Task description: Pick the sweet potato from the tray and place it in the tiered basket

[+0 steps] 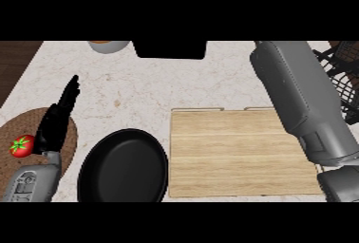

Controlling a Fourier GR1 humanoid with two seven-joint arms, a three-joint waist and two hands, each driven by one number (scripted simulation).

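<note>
Head view: left hand [60, 114] rests open beside the tomato [22, 145].

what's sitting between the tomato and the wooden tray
In the head view, the left hand rises by the tomato, then the black pan lies beside the wooden tray.

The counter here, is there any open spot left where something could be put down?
Yes. The wooden tray lies bare, and marble shows between the left hand and the tray, above the black pan. It is crowded at the right, where the grey forearm reaches over the wire basket.
</note>
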